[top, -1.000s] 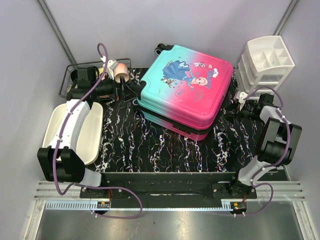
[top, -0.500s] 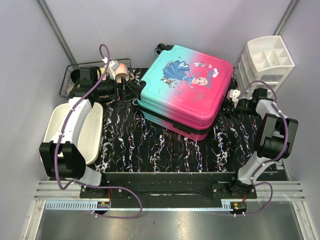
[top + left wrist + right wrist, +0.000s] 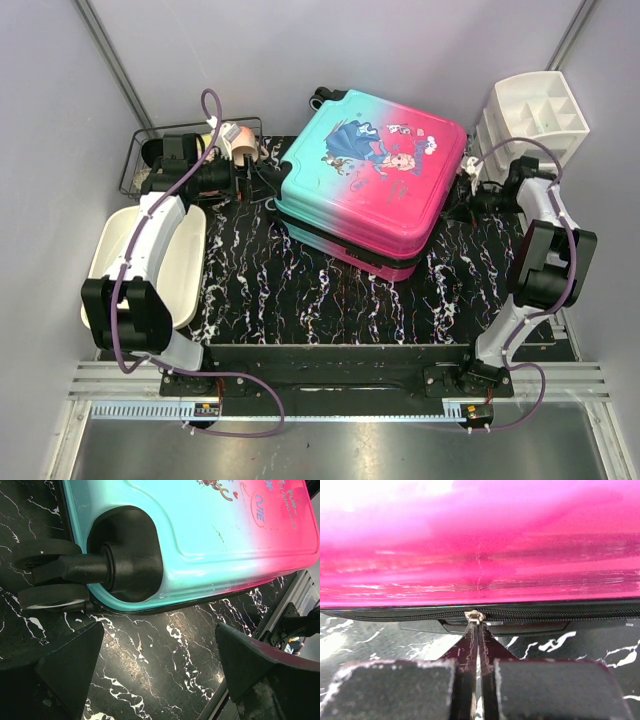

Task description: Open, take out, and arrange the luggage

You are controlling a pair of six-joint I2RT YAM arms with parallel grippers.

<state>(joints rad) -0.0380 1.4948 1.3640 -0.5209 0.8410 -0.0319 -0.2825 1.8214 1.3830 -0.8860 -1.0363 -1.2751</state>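
There's the luggage (image 3: pixel 370 180) lying flat and zipped at the far middle of the worktop, the right gripper (image 3: pixel 478 630) pinched shut on the zip pull (image 3: pixel 475 615) on its right-edge side, zip line running crosswise just ahead, while the left gripper (image 3: pixel 159 630) gapes empty beside a wheel (image 3: pixel 50 575)

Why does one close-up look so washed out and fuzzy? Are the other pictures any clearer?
Right wrist view: glare bleaches the luggage along the picture's top and its shell looks smeared, but the zipper pull is crisp. Left wrist view: the wheel is sharp, the near fingers dark and soft. Top view: even light, everything in focus.
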